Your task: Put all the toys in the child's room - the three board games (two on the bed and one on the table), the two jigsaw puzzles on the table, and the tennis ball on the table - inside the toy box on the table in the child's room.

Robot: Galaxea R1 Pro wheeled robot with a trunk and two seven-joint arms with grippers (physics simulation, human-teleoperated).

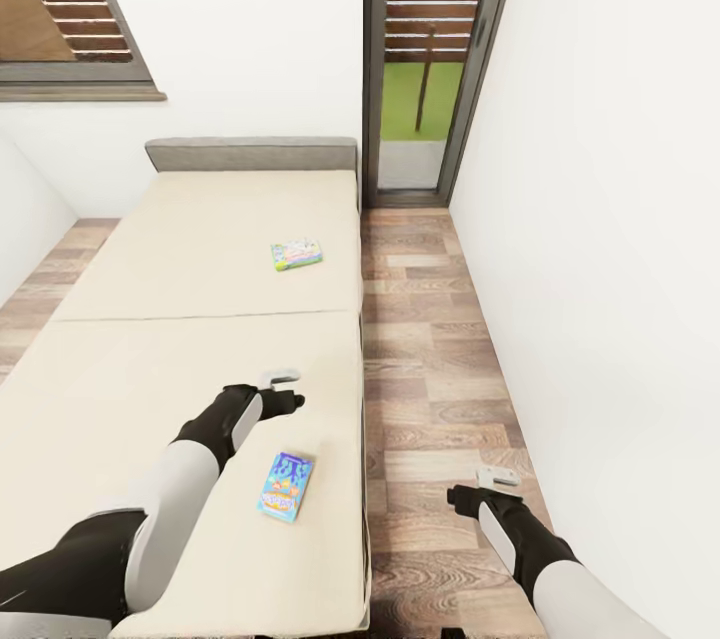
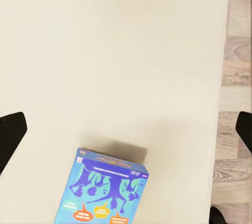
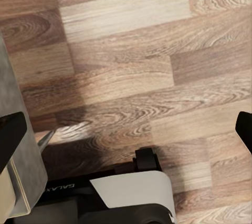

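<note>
Two board games lie on the beige bed (image 1: 190, 259). A bluish one (image 1: 286, 486) is near the bed's right edge, close to me. A pale green and white one (image 1: 297, 254) lies farther up, toward the headboard. My left gripper (image 1: 290, 397) hovers open over the mattress, just beyond the bluish game and not touching it. The left wrist view shows that game (image 2: 105, 190) flat on the bed (image 2: 115, 50), with the gripper (image 2: 126, 129) spread wide and empty. My right gripper (image 1: 463, 496) hangs open over the wood floor beside the bed; it (image 3: 126, 132) holds nothing. The table, toy box, puzzles and ball are out of view.
A strip of wood-plank floor (image 1: 430, 369) runs between the bed and the white right wall (image 1: 610, 269). A glass door (image 1: 420, 69) stands at its far end. A shuttered window (image 1: 70, 9) is at the back left. My base (image 3: 131, 192) sits at the bed's foot end, by its right corner.
</note>
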